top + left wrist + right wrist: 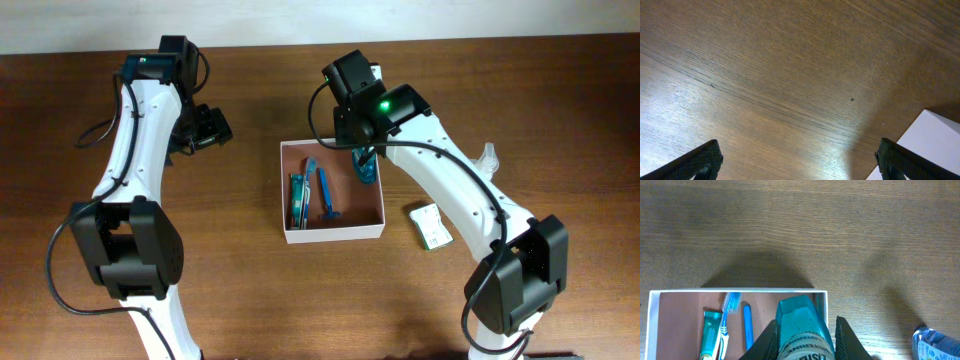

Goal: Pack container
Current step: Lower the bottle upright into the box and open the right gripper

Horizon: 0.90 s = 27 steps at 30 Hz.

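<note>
The container [330,236] is a shallow white-walled box with a reddish-brown inside, at the table's middle. In it lie a green toothpaste tube [297,200], a blue-and-white toothbrush [727,317] and a blue razor [326,197]. My right gripper [362,150] is shut on a teal mouthwash bottle [366,170] at the box's far right corner. In the right wrist view the fingers [806,321] flank the bottle [800,312] above the container's rim [740,291]. My left gripper [210,130] is open and empty over bare wood, left of the box. Its wrist view [800,160] shows a white corner of the container [935,140].
A green-and-white packet [432,225] lies right of the container. A clear plastic item [488,157] lies at the far right and also shows in the right wrist view [935,345]. The brown wooden table ends at a pale wall at the back.
</note>
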Available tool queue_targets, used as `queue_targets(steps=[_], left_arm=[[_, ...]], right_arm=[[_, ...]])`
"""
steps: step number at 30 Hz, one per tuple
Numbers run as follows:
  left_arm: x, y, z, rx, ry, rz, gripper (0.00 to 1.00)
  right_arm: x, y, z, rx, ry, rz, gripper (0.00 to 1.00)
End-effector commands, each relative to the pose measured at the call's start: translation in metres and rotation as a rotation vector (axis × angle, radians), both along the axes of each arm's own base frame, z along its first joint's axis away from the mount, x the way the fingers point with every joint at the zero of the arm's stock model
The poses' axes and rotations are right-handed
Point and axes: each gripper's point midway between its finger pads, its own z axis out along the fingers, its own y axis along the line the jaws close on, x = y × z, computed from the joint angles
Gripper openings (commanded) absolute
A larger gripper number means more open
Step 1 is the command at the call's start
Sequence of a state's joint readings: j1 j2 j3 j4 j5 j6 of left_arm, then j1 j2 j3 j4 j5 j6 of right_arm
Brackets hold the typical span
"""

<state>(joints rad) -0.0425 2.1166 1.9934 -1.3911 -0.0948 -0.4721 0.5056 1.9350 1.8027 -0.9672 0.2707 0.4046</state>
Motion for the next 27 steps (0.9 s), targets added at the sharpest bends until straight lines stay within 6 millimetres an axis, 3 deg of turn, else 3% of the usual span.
queue_targets(steps=[1,10,23,27], left_arm=[[0.002,0.002,0.015,0.009,-0.040,-0.001,0.99],[0.002,0.002,0.015,0.009,-0.040,-0.001,0.99],[0.002,0.002,0.015,0.009,-0.040,-0.001,0.99],[0.002,0.002,0.015,0.009,-0.040,-0.001,0.99]], right_arm=[[0.009,-0.003,0.011,-0.010,-0.055,-0.048,0.20],[0.015,0.000,-0.015,-0.031,-0.020,-0.048,0.20],[0.016,0.000,-0.019,-0.035,-0.014,-0.049,0.21],[0.015,0.000,-0.020,-0.036,-0.013,-0.048,0.33]])
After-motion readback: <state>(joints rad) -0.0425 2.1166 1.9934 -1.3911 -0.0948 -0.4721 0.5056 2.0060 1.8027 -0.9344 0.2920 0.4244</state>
